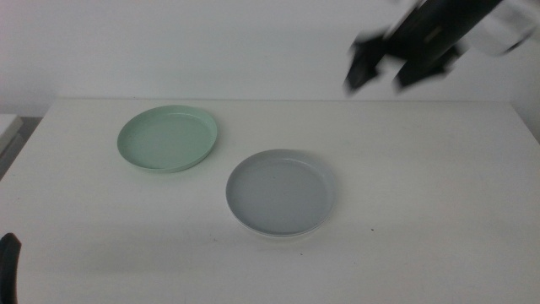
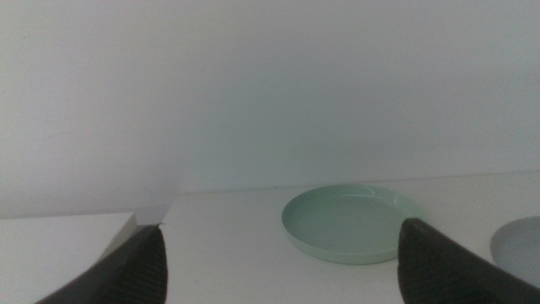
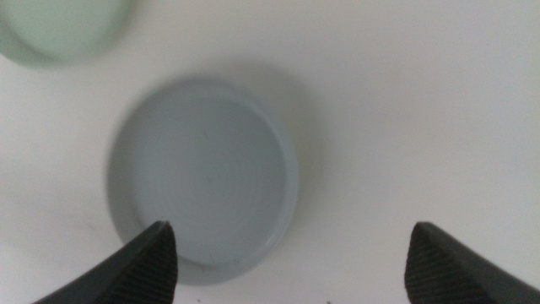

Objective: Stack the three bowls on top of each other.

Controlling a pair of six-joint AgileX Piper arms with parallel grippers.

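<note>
The grey bowl (image 1: 281, 192) sits mid-table. The mint green bowl (image 1: 169, 138) lies apart, to the back left. My right gripper (image 1: 388, 72) hovers high above the table's back right, blurred, its jaws open and empty. Its wrist view looks straight down on the grey bowl (image 3: 202, 173), with the green bowl (image 3: 59, 29) at a corner. My left gripper (image 2: 278, 270) waits open at the table's near left edge, facing the green bowl (image 2: 350, 221).
The white table (image 1: 422, 211) ends at a plain wall behind. A small pale ledge (image 1: 8, 127) sits off the table's left edge. The left gripper's tip (image 1: 7, 262) shows at the bottom left corner of the middle view.
</note>
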